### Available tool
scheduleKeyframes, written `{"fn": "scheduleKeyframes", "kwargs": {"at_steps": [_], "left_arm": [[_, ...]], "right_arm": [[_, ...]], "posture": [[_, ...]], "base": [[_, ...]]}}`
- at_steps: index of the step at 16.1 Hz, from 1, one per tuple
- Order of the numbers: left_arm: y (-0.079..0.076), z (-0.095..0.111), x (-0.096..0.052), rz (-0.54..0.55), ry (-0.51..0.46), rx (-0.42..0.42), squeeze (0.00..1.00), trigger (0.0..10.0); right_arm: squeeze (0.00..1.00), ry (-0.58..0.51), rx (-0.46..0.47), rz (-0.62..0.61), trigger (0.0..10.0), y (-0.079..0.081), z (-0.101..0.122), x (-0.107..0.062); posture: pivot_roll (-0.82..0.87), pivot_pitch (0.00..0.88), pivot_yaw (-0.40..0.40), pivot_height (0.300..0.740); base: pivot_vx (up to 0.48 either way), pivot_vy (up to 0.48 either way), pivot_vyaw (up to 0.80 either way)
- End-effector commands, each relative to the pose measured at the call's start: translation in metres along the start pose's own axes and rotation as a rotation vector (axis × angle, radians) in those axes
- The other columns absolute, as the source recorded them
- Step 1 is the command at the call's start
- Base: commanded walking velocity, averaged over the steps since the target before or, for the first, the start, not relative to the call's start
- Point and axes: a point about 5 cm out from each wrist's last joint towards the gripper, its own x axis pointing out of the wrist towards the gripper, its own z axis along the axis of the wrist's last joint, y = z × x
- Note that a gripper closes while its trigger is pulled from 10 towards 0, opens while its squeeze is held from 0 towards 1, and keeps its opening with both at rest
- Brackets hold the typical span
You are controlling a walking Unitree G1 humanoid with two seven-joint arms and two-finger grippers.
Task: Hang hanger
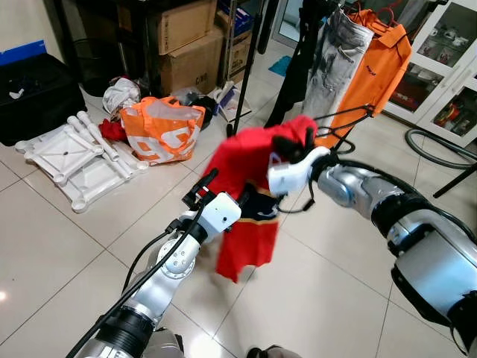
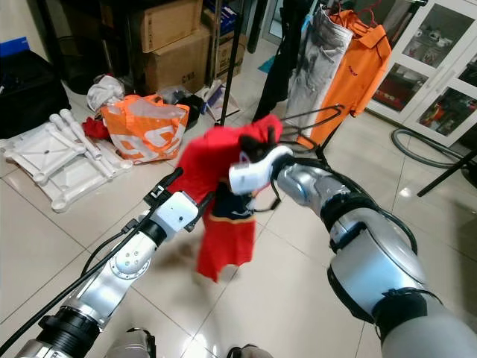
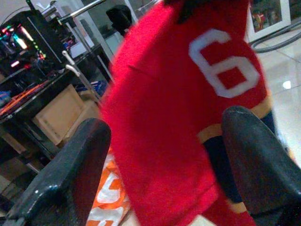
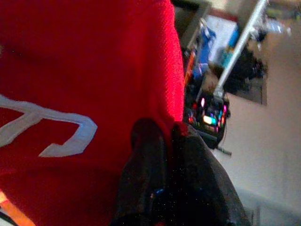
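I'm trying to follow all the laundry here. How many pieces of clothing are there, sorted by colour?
Red: 1, the red jersey held up by the right gripper
Orange: 1, the orange shirt on the rack
Grey: 1, the grey jeans on the rack
Black: 1, the black garment on the rack
Total: 4

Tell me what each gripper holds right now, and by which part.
Right gripper is shut on the red shirt at its top edge, by the black hanger. Left gripper is open beside the shirt, holding nothing.
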Motion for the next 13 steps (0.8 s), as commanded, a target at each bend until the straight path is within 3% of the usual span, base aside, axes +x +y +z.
{"fn": "scheduleKeyframes", "kwargs": {"at_steps": [1, 4, 6, 7, 8, 13], "left_arm": [[-0.005, 0.002, -0.002, -0.017, -0.01, 0.015, 0.0, 10.0], [0.009, 0.007, -0.003, -0.002, -0.037, 0.031, 0.0, 10.0], [0.014, 0.009, -0.002, 0.015, -0.043, 0.017, 0.0, 10.0], [0.014, 0.008, -0.001, 0.021, -0.038, 0.005, 0.0, 10.0], [0.012, 0.007, 0.0, 0.021, -0.034, -0.008, 0.0, 10.0], [0.011, 0.002, -0.001, 0.022, -0.006, -0.035, 0.0, 10.0]], "right_arm": [[0.0, -0.002, -0.041, 0.024, 0.0, 0.008, -0.007, -0.008], [0.0, -0.042, -0.165, 0.154, 0.0, 0.032, -0.014, -0.026], [0.0, -0.013, -0.148, 0.16, 0.0, 0.035, -0.018, -0.029], [0.0, 0.069, 0.047, 0.101, 0.0, 0.03, -0.018, -0.024], [0.0, 0.097, 0.147, 0.065, 0.0, 0.028, -0.014, -0.02], [0.0, 0.108, 0.411, 0.044, 0.0, 0.044, 0.013, -0.012]], "posture": [[0.12, 0.08, -0.139, 0.74], [0.12, 0.079, -0.137, 0.74], [0.12, 0.072, -0.138, 0.74], [0.12, 0.068, -0.138, 0.74], [0.12, 0.068, -0.138, 0.74], [0.12, 0.056, -0.142, 0.74]], "base": [[0.0, 0.0, 0.0], [0.0, 0.0, 0.0], [0.0, 0.0, 0.0], [0.0, 0.0, 0.0], [0.0, 0.0, 0.0], [0.0, 0.0, 0.0]]}}
